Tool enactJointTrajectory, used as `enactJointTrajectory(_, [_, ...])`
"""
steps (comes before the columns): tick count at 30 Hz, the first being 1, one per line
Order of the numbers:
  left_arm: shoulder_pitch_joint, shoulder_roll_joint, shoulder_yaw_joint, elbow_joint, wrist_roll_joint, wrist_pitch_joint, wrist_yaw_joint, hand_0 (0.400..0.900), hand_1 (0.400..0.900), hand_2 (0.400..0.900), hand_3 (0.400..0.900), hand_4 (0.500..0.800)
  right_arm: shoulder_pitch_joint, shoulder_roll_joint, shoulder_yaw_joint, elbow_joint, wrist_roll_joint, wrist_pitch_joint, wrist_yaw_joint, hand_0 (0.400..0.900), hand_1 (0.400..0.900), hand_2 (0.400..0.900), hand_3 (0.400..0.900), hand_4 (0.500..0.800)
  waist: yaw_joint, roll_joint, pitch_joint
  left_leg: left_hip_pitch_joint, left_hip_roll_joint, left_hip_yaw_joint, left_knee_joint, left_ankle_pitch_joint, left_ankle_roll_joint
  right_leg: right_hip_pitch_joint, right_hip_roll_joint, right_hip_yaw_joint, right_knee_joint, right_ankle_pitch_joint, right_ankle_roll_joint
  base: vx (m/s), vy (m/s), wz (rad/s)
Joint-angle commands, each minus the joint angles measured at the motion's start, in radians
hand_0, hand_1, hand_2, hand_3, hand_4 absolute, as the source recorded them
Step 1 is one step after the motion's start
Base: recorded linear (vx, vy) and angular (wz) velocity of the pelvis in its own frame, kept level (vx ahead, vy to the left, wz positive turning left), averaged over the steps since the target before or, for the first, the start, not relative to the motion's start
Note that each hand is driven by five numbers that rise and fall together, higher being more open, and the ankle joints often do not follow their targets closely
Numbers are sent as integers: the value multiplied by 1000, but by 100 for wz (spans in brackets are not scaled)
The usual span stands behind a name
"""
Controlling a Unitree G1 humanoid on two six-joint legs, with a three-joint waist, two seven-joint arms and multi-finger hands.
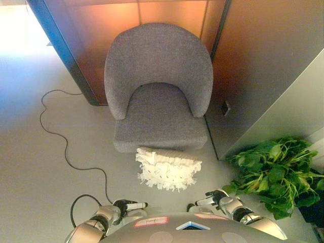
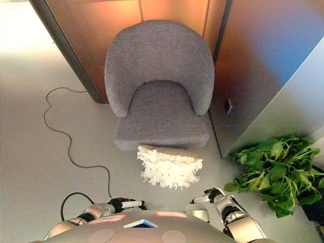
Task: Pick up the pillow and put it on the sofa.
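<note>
In the left eye view the white fringed pillow (image 1: 168, 168) is lying on the floor (image 1: 40, 167) against the grey sofa (image 1: 158, 86) seat's front edge, so both hands should be closing on its two ends, while in the right eye view the left hand (image 2: 123, 204) and right hand (image 2: 208, 196) are hanging low, holding nothing, fingers loosely extended.

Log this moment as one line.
pillow: on floor, against sofa front | left robot hand: low, empty | right robot hand: low, empty | pickup: not started
</note>
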Motion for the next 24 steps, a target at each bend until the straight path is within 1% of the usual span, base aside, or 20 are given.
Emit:
enactJointTrajectory(1, [-70,-4,2,48,16,16,-6,900,900,900,900,800,-23,-19,56,90,-70,72,-6,900,900,900,900,800,5,-9,60,33,-76,-54,4,-139,66,21,55,-46,14,-67,6,0,0,0])
enactJointTrajectory(3, [-71,-2,2,47,9,12,-7,900,900,900,900,800,-22,-21,54,90,-71,70,-5,900,900,900,900,800,5,-8,60,32,-76,-54,4,-139,67,20,55,-45,15,-67,6,0,0,0])
enactJointTrajectory(4, [-72,-2,2,47,2,8,-14,900,900,900,900,800,-22,-20,55,90,-70,69,-6,900,900,900,900,800,5,-9,60,32,-76,-54,4,-139,66,20,55,-45,14,-67,6,0,0,0])
enactJointTrajectory(6, [-70,-5,6,45,2,14,-31,900,900,900,900,800,-23,-19,53,91,-69,70,-6,900,900,900,900,800,6,-9,60,32,-76,-53,4,-138,66,20,56,-47,14,-66,5,0,0,0])
enactJointTrajectory(12, [-67,-4,4,43,-9,15,-28,900,900,900,900,800,-22,-20,53,92,-72,61,-13,900,900,900,900,800,7,-6,65,31,-76,-55,4,-138,68,19,55,-49,18,-68,4,0,0,0])
enactJointTrajectory(13, [-66,-4,4,42,-9,15,-26,900,900,900,900,800,-22,-21,53,92,-75,53,-25,900,900,900,900,800,7,-6,65,31,-76,-57,4,-138,68,19,55,-50,19,-68,4,25,-5,3])
enactJointTrajectory(15, [-65,-4,5,40,-15,18,-24,900,900,900,900,800,-24,-21,56,88,-105,31,-76,900,900,900,900,800,10,-5,67,31,-76,-59,4,-137,68,21,55,-53,21,-71,3,34,-8,3])
enactJointTrajectory(18, [-62,0,13,38,-39,14,-13,900,900,900,900,800,-29,-36,71,61,-219,4,-152,900,900,900,900,800,14,-7,74,28,-76,-60,4,-135,69,15,56,-55,32,-75,3,37,-27,5])
enactJointTrajectory(19, [-62,1,14,36,-46,15,-11,900,900,900,900,800,-31,-40,75,54,-224,5,-159,900,900,900,900,800,14,-8,75,27,-75,-60,4,-134,69,13,56,-55,35,-76,3,37,-61,7])
enactJointTrajectory(21, [-57,11,24,32,-84,6,-1,900,900,900,900,800,-43,-61,86,22,-249,-12,-179,900,900,900,900,800,22,-13,88,17,-74,-62,4,-129,71,1,59,-57,50,-82,-1,30,-75,11])
enactJointTrajectory(24, [-48,23,32,24,-125,0,11,900,900,900,900,800,-65,-81,97,-3,-240,-42,-220,900,900,900,900,800,39,-18,110,-5,-72,-69,13,-124,73,-20,62,-65,75,-91,-7,28,-94,18])
